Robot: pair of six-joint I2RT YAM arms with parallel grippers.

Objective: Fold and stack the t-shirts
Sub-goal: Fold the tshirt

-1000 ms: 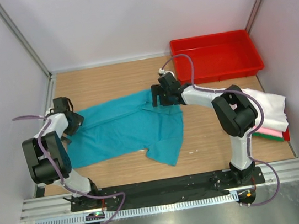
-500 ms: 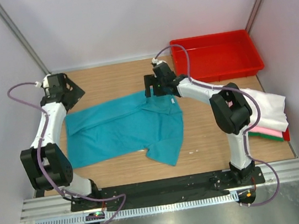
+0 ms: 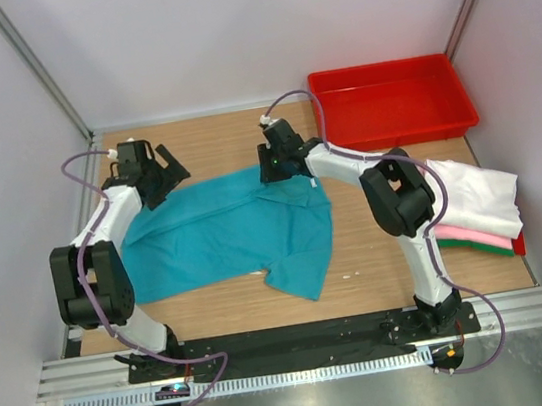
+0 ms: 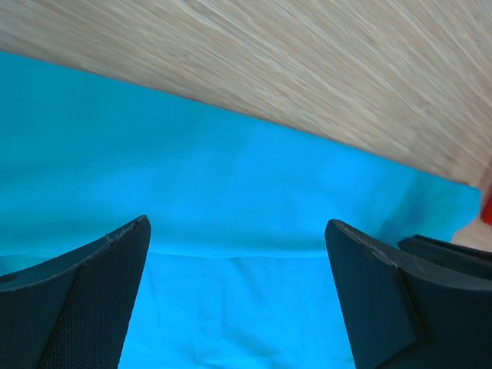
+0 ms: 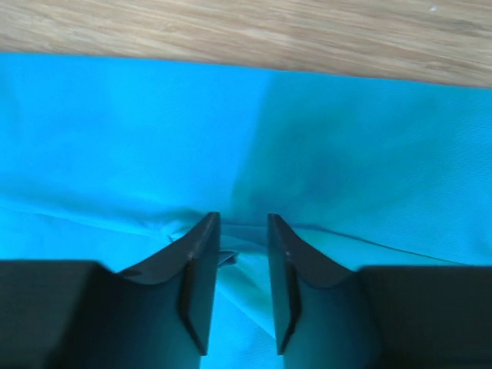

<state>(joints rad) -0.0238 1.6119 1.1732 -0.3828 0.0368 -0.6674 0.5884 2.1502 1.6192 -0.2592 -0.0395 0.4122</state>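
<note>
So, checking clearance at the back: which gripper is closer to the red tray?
Right. The right gripper is at the far edge of the teal t-shirt, left of the red tray; the left gripper hangs over the shirt's left end, farther away.

Top view: bright, even light from overhead, sharp throughout, soft shadows only. Left wrist view: worktop (image 4: 346, 61) beyond the left fingers (image 4: 77, 307) is streaked with blur. Right wrist view: a dark shadow on the shirt (image 5: 323, 146), ahead and right of the right fingers (image 5: 196, 269).
</note>
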